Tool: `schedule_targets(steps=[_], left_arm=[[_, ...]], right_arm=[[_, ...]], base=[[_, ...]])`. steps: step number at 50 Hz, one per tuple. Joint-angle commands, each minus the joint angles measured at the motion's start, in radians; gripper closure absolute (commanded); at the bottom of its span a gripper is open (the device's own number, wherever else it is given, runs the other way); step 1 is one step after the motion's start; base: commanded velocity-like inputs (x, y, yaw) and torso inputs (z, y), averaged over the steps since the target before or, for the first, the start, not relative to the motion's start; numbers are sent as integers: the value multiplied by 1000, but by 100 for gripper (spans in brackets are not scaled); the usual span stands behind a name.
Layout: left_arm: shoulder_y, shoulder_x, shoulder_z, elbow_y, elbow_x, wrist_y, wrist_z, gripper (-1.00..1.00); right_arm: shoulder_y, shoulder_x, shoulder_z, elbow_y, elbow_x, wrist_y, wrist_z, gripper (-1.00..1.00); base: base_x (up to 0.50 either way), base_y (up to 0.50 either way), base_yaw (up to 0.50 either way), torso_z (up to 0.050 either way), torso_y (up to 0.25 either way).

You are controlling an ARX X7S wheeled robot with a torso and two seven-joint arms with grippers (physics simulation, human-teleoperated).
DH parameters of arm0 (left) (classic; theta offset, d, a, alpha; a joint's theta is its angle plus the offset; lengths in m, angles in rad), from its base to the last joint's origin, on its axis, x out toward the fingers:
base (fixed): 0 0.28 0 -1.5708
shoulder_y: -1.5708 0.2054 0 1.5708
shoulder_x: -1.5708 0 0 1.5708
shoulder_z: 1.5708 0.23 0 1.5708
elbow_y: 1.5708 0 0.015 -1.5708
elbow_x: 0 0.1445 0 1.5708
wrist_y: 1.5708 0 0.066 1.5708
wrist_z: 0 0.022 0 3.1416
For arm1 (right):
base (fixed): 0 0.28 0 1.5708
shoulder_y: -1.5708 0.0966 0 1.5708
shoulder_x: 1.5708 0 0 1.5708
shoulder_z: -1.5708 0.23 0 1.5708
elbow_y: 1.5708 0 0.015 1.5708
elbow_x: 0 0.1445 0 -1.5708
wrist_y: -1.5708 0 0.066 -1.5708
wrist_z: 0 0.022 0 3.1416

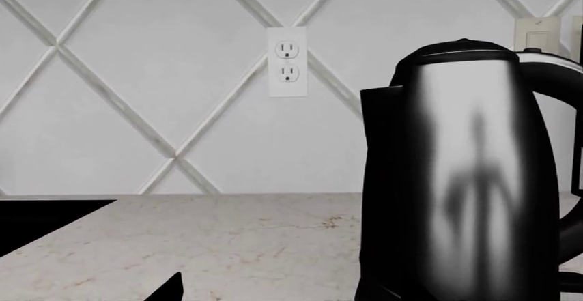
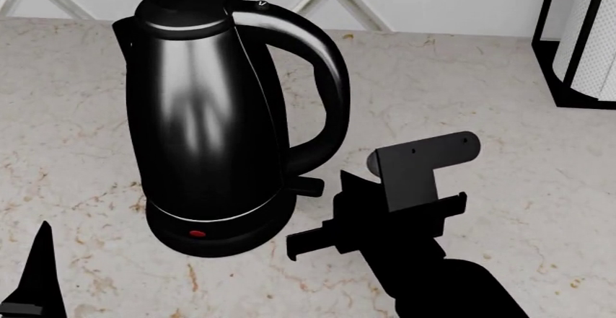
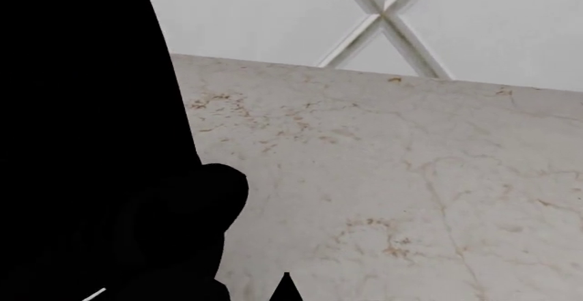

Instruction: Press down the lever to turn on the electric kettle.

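Note:
The electric kettle (image 2: 207,116) stands upright on its round base with a red dot on the marble counter; it fills the right of the left wrist view (image 1: 465,178). The lever (image 2: 306,185) is a small black tab jutting from the lower body under the loop handle. My right gripper (image 2: 319,215) is closed and empty, just right of the base, one fingertip (image 2: 347,181) close beside the lever, not clearly touching. In the right wrist view the kettle (image 3: 82,144) is a black mass and one fingertip (image 3: 287,289) shows. My left gripper (image 1: 282,295) is open, left of the kettle.
A paper towel holder (image 2: 578,44) stands at the back right of the counter (image 2: 481,94). A tiled wall with an outlet (image 1: 286,62) and a light switch (image 1: 537,35) runs behind. A black surface (image 1: 41,222) borders the counter on one side.

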Motion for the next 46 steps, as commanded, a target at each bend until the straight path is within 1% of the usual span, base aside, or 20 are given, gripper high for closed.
schedule_targets(steps=[1,25,34,40,46], left_arm=[[5,-5,6,-8,-5,12,-7,-100],[7,-18,11,-23,-19,31,-17,-100],[12,-22,12,-30,-24,41,-20,-100],[17,-25,9,-31,-30,49,-22,-100],[24,-29,7,-25,-40,51,-23,-100]], right_arm=[[-23,-2,-2,-42,25,-9,-12,100],[-33,-1,-29,-83,41,-18,-21,100],[-42,-2,-68,-80,27,-30,-30,100],[-50,0,-114,-21,-8,-51,-40,100],[-58,-21,-177,124,-68,-112,-49,100]], base=[[0,0,0,0,0],[1,0,0,0,0],[0,0,0,0,0],[0,1,2,0,0],[8,4,7,0,0]])
